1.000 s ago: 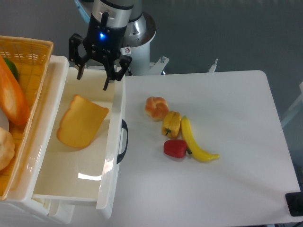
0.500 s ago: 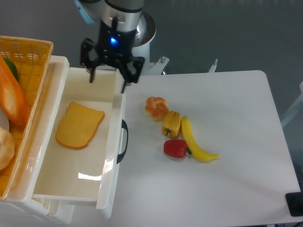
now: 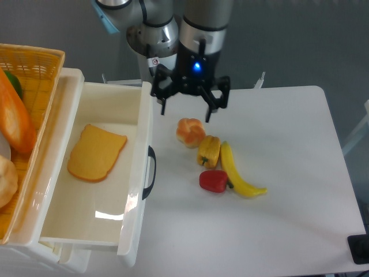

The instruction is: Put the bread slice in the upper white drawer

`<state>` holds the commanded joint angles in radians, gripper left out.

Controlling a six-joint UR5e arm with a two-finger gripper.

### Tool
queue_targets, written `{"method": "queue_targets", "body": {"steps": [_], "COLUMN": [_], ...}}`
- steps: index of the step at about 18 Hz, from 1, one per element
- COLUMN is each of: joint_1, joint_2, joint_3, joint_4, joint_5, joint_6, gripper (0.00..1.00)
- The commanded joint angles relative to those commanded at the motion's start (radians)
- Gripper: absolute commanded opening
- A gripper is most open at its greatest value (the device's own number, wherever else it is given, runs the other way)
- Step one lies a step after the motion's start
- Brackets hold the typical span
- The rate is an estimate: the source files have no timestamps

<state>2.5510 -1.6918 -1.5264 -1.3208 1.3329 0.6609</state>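
One bread slice [image 3: 96, 153] is lying flat on the floor of the one upper drawer [image 3: 137, 109], which is standing pulled open, well to the left of and below the fingers [image 3: 186, 112]. The fingers are hanging spread apart and released, gripping nothing, over the white table [image 3: 288, 150] just right of the drawer's right wall. One dark curved handle [image 3: 150, 172] is sitting on the drawer front, below and left of the fingers. Under the open drawer, the edge of a lower drawer [image 3: 69, 257] is showing at the bottom left.

Four toy foods are lying in a cluster on the table, directly below the fingers: one round bun [image 3: 190, 131] nearest the fingertips, one yellow pepper [image 3: 209, 151] touching it on the lower right, one red pepper [image 3: 214, 180] below that, and one banana [image 3: 239, 172] running along the right side of both peppers. Nothing is lying between the fingers and the bun.

One yellow wicker basket [image 3: 40, 69] is sitting far to the left of the fingers, beyond the drawer. It is holding one long orange baguette [image 3: 14, 118]; other items in it are cut off by the picture's edge and cannot be told. The arm's grey base [image 3: 151, 34] is standing behind the fingers, at the table's far edge.
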Motion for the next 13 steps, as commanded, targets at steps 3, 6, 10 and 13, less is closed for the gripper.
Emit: {"method": "queue_targets", "body": {"steps": [3, 6, 10, 13], "joint_1": [-0.005, -0.012, -0.015, -0.015], "joint_2": [-0.046, -0.081, -0.100, -0.127], "joint_3": [0.006, 0.021, 0.023, 0.022], "joint_4": [0.050, 0.072, 0.074, 0.087], "joint_5": [0.055, 0.110, 0.204, 0.255], "joint_6": [0.020, 0.158, 0.351, 0.365], "gripper": [1.00, 1.00, 1.00, 1.00]}}
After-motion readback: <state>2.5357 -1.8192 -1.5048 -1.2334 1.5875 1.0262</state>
